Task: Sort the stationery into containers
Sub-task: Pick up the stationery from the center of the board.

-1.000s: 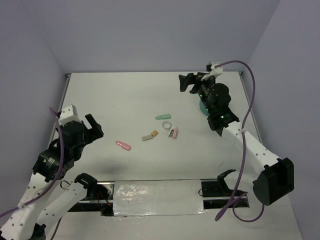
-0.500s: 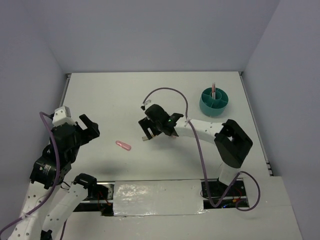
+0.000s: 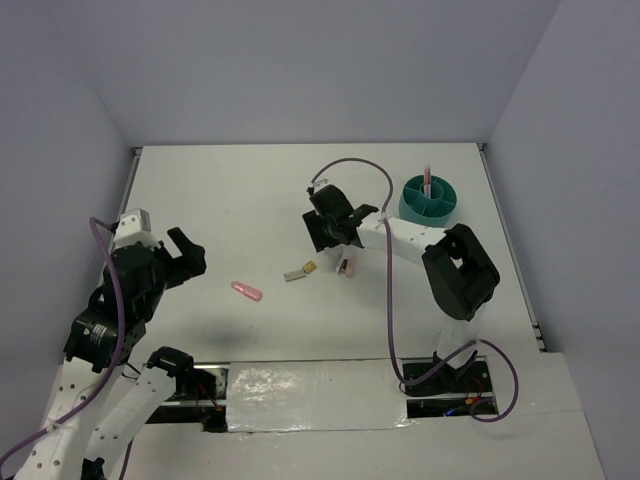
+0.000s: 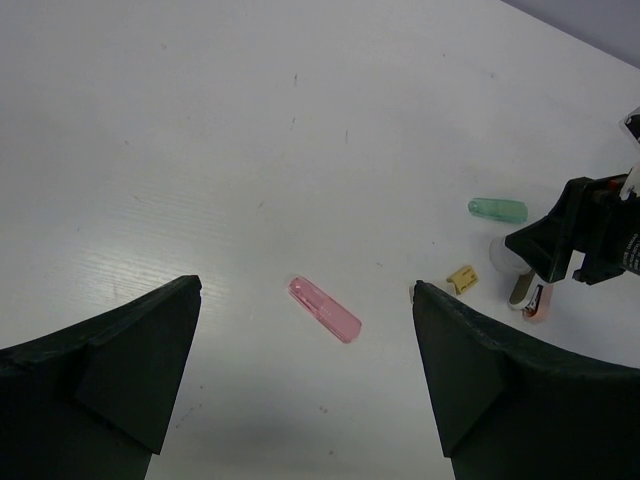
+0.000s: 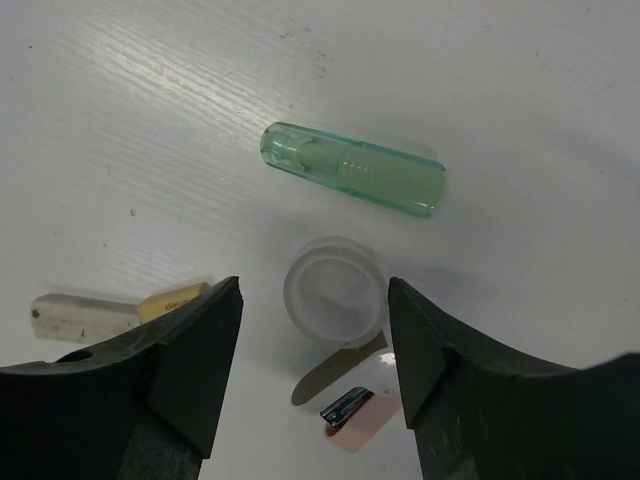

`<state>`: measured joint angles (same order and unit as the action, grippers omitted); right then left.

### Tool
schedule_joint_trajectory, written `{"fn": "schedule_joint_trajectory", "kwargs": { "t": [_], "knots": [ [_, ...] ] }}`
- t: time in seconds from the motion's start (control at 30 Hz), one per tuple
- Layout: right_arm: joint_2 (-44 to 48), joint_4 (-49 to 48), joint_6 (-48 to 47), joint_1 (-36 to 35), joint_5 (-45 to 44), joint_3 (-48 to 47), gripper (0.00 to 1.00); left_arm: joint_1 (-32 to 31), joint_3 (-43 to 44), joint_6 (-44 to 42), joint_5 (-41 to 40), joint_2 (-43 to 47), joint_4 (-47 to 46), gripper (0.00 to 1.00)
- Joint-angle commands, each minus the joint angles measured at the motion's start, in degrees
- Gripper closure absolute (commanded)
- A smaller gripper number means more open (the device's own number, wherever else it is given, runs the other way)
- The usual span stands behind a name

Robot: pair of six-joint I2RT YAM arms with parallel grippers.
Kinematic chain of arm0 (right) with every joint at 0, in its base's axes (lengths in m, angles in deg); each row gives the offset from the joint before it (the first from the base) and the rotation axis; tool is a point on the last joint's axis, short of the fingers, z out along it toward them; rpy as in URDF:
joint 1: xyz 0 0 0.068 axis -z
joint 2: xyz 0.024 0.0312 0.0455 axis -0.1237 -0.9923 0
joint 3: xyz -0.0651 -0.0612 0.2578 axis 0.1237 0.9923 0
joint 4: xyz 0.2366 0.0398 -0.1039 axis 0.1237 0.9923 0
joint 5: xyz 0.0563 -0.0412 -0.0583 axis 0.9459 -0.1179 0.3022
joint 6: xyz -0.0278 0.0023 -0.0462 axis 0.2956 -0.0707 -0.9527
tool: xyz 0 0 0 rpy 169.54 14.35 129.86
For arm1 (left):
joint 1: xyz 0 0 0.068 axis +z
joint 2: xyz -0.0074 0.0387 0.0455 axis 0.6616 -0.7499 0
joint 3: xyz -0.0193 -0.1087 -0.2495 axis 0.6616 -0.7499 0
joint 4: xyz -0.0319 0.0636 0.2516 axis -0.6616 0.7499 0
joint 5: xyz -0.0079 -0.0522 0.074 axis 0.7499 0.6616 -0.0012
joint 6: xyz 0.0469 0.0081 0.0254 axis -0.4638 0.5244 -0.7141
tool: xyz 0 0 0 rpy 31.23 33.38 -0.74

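The right gripper (image 3: 328,232) hangs low over a small cluster of stationery near the middle of the tabletop (image 3: 230,190). Its fingers are spread and stand on either side of the white tape ring (image 5: 335,292). There is a clear gap on one side. The other finger is very close to the ring's edge, and I cannot tell if it touches. Nothing is pinched.

Just beyond the ring, toward the far edge, lies the green capsule (image 5: 352,168) on its side, apart from the ring. On the near side of the ring a flat tan strip (image 5: 325,378) pokes out from under it, with a small pink piece (image 5: 362,412) against it, so that side is crowded. Off to the left of the ring lies the block (image 5: 80,315), pale grey with a yellow end, the yellow end close to the gripper's left finger.

The pink capsule (image 3: 246,291) lies alone further left, toward the near edge. The left gripper (image 3: 180,255) hovers above the left side of the tabletop, fingers wide apart and holding nothing.

The teal cup (image 3: 429,203) stands near the far right corner, behind the right arm's elbow, with a thin pink pen (image 3: 427,180) upright in one compartment. A purple cable (image 3: 350,165) loops over the right arm, above the tabletop.
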<state>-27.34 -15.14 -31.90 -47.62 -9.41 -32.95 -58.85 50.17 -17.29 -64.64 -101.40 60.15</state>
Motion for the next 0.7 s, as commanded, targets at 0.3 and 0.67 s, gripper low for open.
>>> {"fn": "schedule_joint_trajectory", "kwargs": {
  "t": [0.3,0.67],
  "knots": [
    [-1.0,0.0,0.5,-0.3,6.7,0.3,0.44,0.2,0.0,-1.6,1.4,-0.3,-2.6,0.01],
    [-3.8,0.9,0.9,0.9,6.0,0.0,0.53,0.3,0.0,-1.7,1.6,-0.5,-2.7,0.01]
  ]
}}
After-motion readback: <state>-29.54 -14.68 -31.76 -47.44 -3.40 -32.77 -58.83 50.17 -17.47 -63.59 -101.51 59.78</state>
